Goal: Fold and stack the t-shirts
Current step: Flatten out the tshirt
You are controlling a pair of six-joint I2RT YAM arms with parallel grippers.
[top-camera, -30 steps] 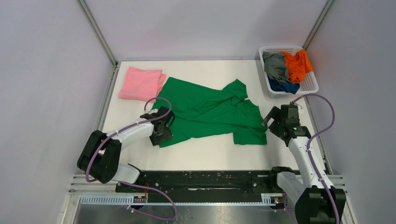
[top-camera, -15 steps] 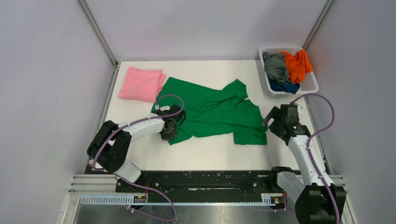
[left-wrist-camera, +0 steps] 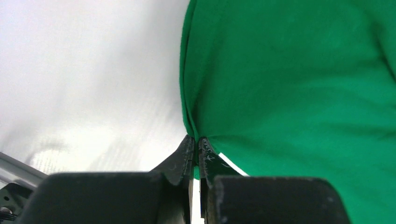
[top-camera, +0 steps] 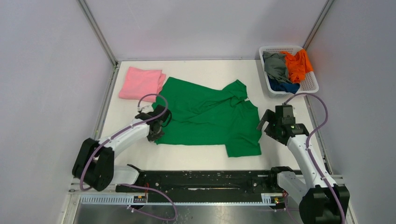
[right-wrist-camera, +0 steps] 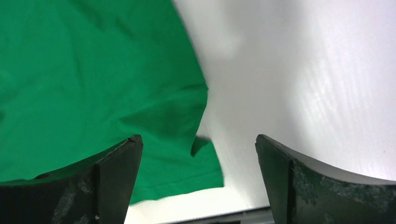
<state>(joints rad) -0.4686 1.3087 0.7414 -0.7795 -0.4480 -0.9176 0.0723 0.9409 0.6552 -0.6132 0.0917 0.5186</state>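
A bright green t-shirt [top-camera: 210,116] lies spread and wrinkled on the white table. My left gripper [top-camera: 158,132] is shut on its near left hem corner [left-wrist-camera: 196,135]. My right gripper [top-camera: 267,125] is open and empty just right of the shirt's near right corner [right-wrist-camera: 205,172], above the table. A folded pink t-shirt [top-camera: 140,84] lies at the far left. Orange [top-camera: 298,64], grey [top-camera: 275,65] and dark blue [top-camera: 284,87] t-shirts sit bunched in the basket.
The white slatted plastic basket [top-camera: 312,85] stands at the far right corner. Metal frame rails border the table on the left [top-camera: 106,107] and right. A black rail [top-camera: 201,179] runs along the near edge between the arm bases.
My left gripper pulled the green shirt's hem corner left and back after moving right; the near edge now lies straighter. My right gripper shifted slightly left toward the shirt's right corner.
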